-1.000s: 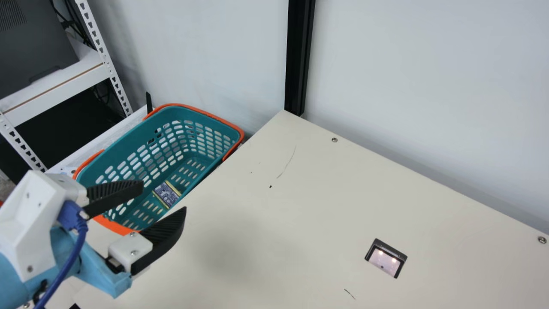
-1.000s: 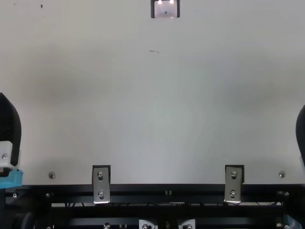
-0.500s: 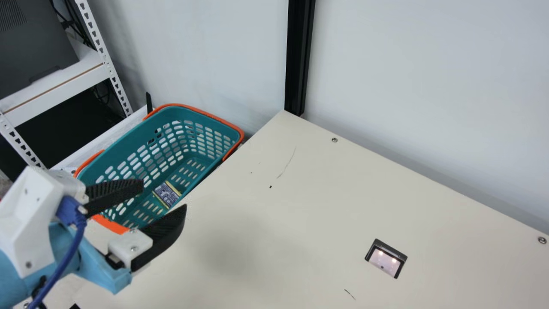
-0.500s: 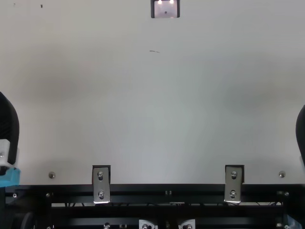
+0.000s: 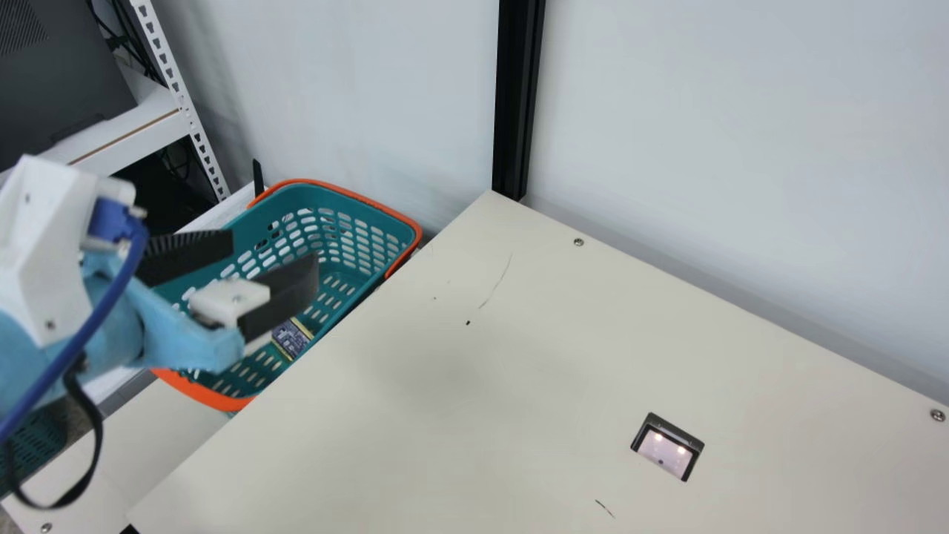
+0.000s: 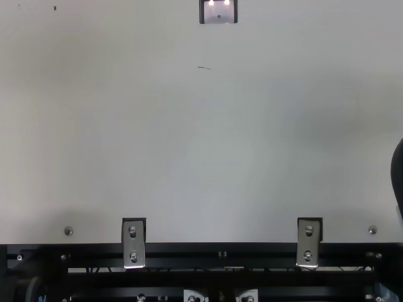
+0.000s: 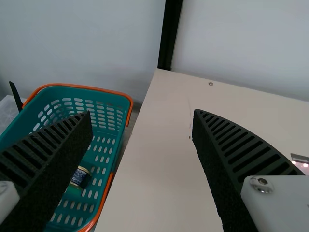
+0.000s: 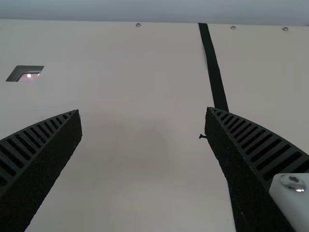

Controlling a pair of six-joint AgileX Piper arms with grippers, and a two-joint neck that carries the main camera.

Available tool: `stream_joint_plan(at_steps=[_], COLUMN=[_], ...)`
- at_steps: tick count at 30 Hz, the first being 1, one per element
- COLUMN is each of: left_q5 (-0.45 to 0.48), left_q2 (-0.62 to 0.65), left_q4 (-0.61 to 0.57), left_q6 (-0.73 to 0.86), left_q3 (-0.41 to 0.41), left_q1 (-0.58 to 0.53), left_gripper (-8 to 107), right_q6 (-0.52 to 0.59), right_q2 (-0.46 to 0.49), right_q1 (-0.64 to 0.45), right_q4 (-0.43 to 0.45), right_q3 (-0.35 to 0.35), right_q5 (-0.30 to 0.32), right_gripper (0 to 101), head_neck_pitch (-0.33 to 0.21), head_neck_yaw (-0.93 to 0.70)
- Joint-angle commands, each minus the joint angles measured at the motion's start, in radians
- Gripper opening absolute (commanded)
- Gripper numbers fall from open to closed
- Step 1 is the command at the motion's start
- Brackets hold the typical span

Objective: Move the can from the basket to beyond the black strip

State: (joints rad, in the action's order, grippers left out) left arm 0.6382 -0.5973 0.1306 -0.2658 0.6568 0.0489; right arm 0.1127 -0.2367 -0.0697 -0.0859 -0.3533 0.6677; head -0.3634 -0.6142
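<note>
Clearance gained: the left black ribbed gripper (image 5: 273,254), wide open, has risen, easing a reach into the teal plastic basket (image 5: 194,391), where the blue metal can (image 5: 293,340) seemingly lies; the black right gripper (image 8: 143,113) gapes.

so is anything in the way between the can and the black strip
Yes, the wall of the basket facing the table: the can lies low inside. The right gripper hides part of the strip in its wrist view and might also obstruct. Nothing else visible does.
</note>
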Motion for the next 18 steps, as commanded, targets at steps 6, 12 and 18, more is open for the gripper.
stream_joint_plan(at_steps=[6,12,18], left_q5=[0.019,0.049,0.077], left_q2=[-0.224,-0.381,-0.532], left_q4=[-0.019,-0.099,-0.168], left_q6=[0.026,0.105,0.161], left_q3=[0.152,0.271,0.376], left_q1=[0.061,0.154,0.268], left_gripper=[90,90,90], right_q6=[0.000,0.000,0.000], right_q2=[0.000,0.000,0.000], right_q1=[0.000,0.000,0.000], right_q4=[0.000,0.000,0.000], right_q3=[0.000,0.000,0.000], right_q5=[0.000,0.000,0.000], right_gripper=[101,101,101], head_neck_pitch=[-0.070,-0.070,-0.070], head_neck_yaw=[-0.034,-0.034,-0.034])
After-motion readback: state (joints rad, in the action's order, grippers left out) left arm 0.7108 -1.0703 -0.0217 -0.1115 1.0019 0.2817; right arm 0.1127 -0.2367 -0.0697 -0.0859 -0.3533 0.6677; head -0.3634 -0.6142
